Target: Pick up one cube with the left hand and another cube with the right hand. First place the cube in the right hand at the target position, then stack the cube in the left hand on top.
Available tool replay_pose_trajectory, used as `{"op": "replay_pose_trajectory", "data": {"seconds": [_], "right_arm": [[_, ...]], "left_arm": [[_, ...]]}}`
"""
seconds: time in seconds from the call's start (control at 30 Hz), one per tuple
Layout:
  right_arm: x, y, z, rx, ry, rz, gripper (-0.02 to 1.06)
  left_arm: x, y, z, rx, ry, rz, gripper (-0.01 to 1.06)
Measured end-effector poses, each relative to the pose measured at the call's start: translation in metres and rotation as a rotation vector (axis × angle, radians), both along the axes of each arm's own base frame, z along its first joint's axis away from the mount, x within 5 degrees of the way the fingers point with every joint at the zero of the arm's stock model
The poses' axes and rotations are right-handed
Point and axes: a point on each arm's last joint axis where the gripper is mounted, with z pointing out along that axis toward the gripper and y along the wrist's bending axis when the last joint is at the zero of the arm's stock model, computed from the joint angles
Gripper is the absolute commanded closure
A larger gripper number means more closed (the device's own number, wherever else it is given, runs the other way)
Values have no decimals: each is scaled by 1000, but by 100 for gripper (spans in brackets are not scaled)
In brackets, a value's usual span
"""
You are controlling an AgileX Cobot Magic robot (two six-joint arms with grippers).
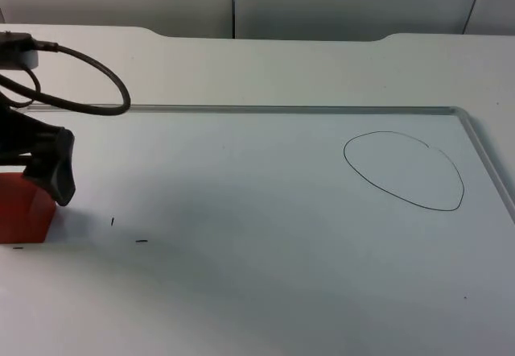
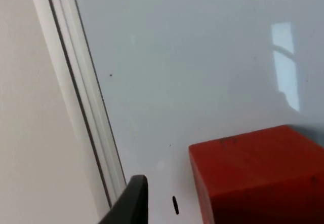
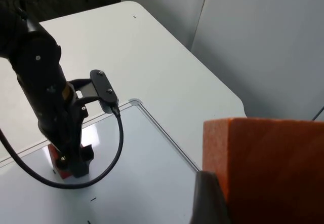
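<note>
A red cube [image 1: 22, 211] sits on the white board at the far left. My left gripper [image 1: 42, 196] is lowered over it and open. In the left wrist view one black fingertip [image 2: 131, 199] stands beside the red cube [image 2: 258, 176] with a gap between them. My right gripper [image 3: 263, 203] is shut on an orange cube [image 3: 268, 163], held high above the table. From up there the left arm [image 3: 48, 97] and the red cube [image 3: 56, 162] at its tip can be seen. A hand-drawn black oval [image 1: 406, 171] marks a spot at the right of the board.
The board [image 1: 241, 179] has a raised rim [image 1: 322, 109] along its far and right sides. Small black marks [image 1: 142, 241] lie near the red cube. Behind the table stands the grey partition wall [image 1: 322, 2].
</note>
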Motion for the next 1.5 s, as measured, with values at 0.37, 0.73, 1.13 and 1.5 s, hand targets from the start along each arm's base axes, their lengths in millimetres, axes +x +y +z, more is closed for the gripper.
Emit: {"op": "replay_pose_trajectory", "data": {"seconds": [0.37,0.73,1.13,1.5], "right_arm": [[0,0,0,-1,2,0,105],[-1,0,-1,-20,4,10,105],[-1,0,-2,-22,5,11,105],[-2,-1,-1,-24,8,12,105]], "left_arm": [[2,1,-12,13,21,-4,5],[3,1,-19,16,27,-3,46],[0,1,-17,14,48,-4,105],[-23,2,87,-23,-200,-10,105]]}}
